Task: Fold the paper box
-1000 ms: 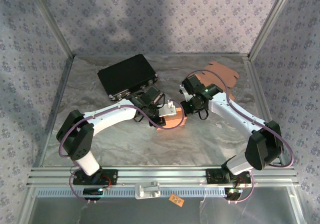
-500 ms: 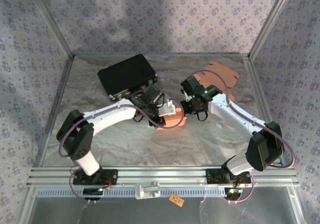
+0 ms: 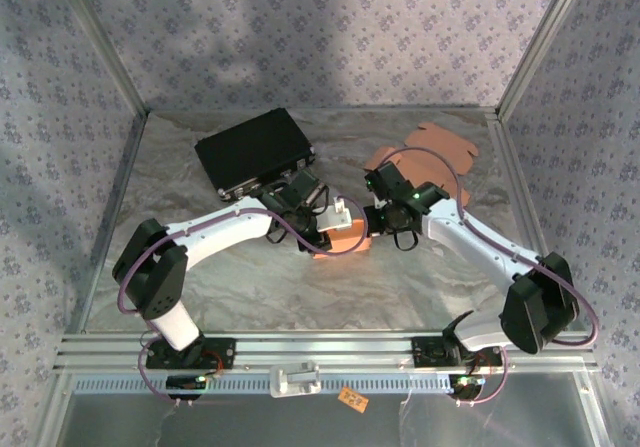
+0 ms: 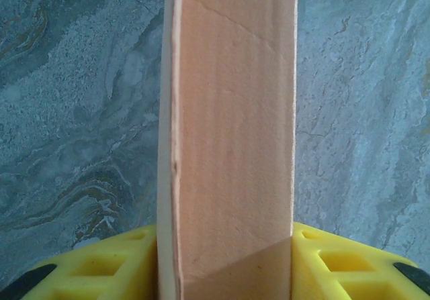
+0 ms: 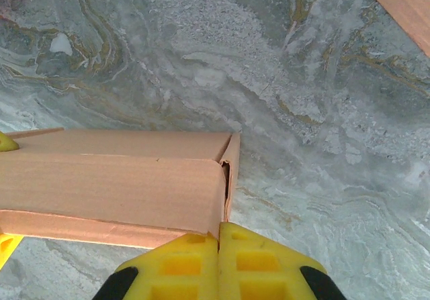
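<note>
Black case: Where the marbled surface runs back toward the left wall, a closed black case lies flat, just behind the left arm's wrist.
Left arm: White, reaching from its base at the near left in toward the middle of the surface.
Left fingers: Yellow, one on each side of a tan panel of the paper box, the gripper part open. In the left wrist view the panel runs straight up between them.
Paper box: Tan and partly folded, on the surface at centre, between the two wrists. The right wrist view shows it as a long, low shape with the end flap standing slightly ajar.
Right fingers: Yellow, pressed together with nothing between them, their tips touching the box's end corner beside that flap.
Right arm: White, angled in from the near right.
Flat cardboard: Tan cut pieces lying flat at the back right, apart from the box.
</note>
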Controlling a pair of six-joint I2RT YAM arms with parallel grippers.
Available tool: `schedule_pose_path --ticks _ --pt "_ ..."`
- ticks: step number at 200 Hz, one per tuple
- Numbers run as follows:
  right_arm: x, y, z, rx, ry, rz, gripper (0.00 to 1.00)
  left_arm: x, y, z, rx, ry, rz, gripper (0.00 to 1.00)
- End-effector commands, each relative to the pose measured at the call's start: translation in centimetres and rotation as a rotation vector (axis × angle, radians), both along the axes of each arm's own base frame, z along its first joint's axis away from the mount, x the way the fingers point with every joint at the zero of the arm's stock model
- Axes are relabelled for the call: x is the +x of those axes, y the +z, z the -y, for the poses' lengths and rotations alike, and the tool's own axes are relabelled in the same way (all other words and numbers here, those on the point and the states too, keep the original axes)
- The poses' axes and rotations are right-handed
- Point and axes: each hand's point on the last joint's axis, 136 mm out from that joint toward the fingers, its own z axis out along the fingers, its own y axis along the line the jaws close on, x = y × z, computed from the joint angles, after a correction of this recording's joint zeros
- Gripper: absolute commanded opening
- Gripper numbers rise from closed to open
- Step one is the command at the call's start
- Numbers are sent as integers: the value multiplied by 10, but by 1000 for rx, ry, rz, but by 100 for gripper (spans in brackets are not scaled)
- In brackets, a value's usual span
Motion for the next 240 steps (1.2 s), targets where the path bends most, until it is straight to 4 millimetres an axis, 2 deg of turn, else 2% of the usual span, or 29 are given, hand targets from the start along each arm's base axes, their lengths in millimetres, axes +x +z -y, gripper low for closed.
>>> schedule_pose_path --ticks 1,33,69,98,117,134,152,172,218,240 --pt "-10 -6 18 -64 -52 -9 0 1 8 -7 -26 57 -25 47" --pt "-6 -1 19 -76 -59 2 0 -2 23 -10 -72 109 -21 49" --pt "-5 0 16 -85 -55 -5 0 -11 32 -23 -107 167 -23 53" --pt "-5 1 12 -76 -58 0 0 -20 27 -31 -110 181 -41 54" --pt "-4 3 9 -75 -56 8 0 -19 25 -32 -101 189 -41 54" --pt "-4 4 7 -81 -56 13 0 -12 35 -32 -119 224 -7 54" --pt "-3 4 6 -86 -59 17 0 -3 57 -32 -158 280 24 54" --pt "-1 5 3 -85 -62 20 0 -4 74 -35 -181 332 6 51" --pt "-3 3 -3 -102 -45 22 0 -4 83 -61 -150 465 -40 48" --pt "-3 4 -3 -107 -42 23 0 -4 87 -63 -159 494 -129 46"
